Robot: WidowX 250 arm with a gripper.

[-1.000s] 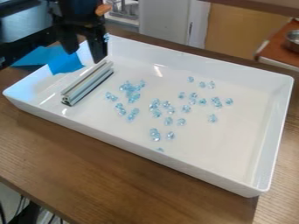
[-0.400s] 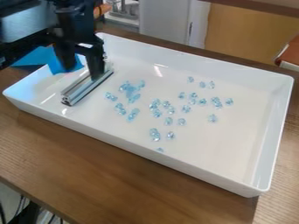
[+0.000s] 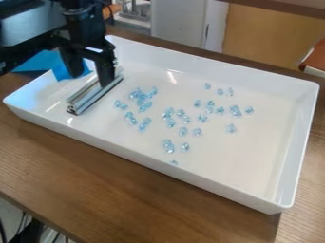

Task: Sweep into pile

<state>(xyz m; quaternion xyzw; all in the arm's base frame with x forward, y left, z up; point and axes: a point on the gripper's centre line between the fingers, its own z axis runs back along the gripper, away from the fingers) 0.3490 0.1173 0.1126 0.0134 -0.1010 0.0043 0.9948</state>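
The black gripper [image 3: 90,79] hangs over the tray's upper left part, open, with one finger to the left of a silver metal bar and the other at the bar's far end. The metal bar [image 3: 89,97] lies slanted on the tray floor near the left wall. Light-blue clear gems [image 3: 170,114] are scattered from just right of the bar across the middle, some in small clusters. A few more gems [image 3: 235,111] lie toward the right. All sit inside the white tray [image 3: 190,176].
The tray's raised walls surround the bar and gems on a brown wooden table [image 3: 114,190]. A blue sheet [image 3: 37,62] is at the upper left, behind the gripper. Past the table's far edge stands a white cabinet [image 3: 177,21].
The gripper has come down from above the tray's back left edge to the bar's far end. The bar and gems lie where they were; the reddish surface at the upper right has shifted right.
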